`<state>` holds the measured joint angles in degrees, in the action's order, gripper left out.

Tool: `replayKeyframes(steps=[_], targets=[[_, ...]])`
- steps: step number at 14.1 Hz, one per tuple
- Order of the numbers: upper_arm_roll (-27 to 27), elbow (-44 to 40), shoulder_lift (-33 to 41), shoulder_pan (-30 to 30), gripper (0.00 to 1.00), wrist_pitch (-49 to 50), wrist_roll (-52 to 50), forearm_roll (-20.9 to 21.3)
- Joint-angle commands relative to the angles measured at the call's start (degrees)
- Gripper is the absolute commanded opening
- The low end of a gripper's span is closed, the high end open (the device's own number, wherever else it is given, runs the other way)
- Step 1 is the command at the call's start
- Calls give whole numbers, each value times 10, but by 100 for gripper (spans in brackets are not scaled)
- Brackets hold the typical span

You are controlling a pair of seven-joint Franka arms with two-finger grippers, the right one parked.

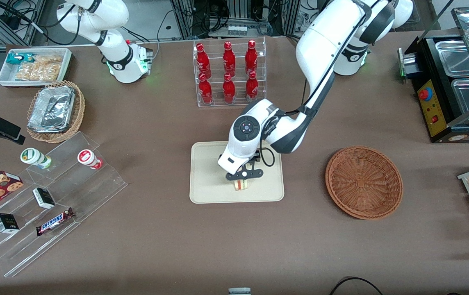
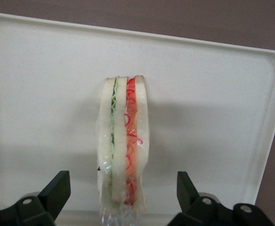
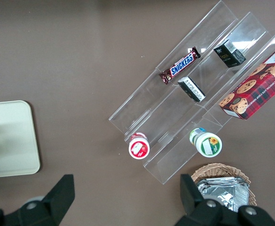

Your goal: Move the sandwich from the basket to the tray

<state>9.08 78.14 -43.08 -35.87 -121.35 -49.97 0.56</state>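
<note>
The sandwich [image 2: 123, 146], a small triangular wedge of pale white bread with green and red filling along its cut edge, stood on edge on the flat cream-beige rectangular tray [image 1: 206, 164], near its middle. It was upright probably because it had been gripped by its bread faces, which set it down on a narrow side, not flat.

The claw [image 1: 243, 176] of the working arm hung directly above the sandwich, over the tray. In the wrist view its black fingertips [image 2: 57, 190] were spread wide, one on each side of the wedge and clear of the bread, so nothing was clamped. That suggested the drop-off was essentially made, with the wedge standing on its own.

The round, shallow, reddish-brown woven wicker basket [image 1: 363, 182] sat on the brown counter [image 1: 156, 246] beside the tray, toward the working arm's end, with nothing in it. The tray held only the sandwich. Toward the parked arm's end, a paler wicker basket [image 1: 78, 118] carried a crumpled foil container [image 1: 52, 108].
</note>
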Motion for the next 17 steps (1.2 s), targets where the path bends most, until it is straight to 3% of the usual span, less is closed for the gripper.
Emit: replayKeyframes(steps=[1, 5, 10, 17], targets=[[-4, 16, 61, 3, 100, 58, 4, 4], [-9, 15, 112, 14, 100, 196, 33, 20], [-11, 25, 165, 95, 100, 276, 37, 27], [-11, 111, 273, 215, 100, 314, 218, 23]])
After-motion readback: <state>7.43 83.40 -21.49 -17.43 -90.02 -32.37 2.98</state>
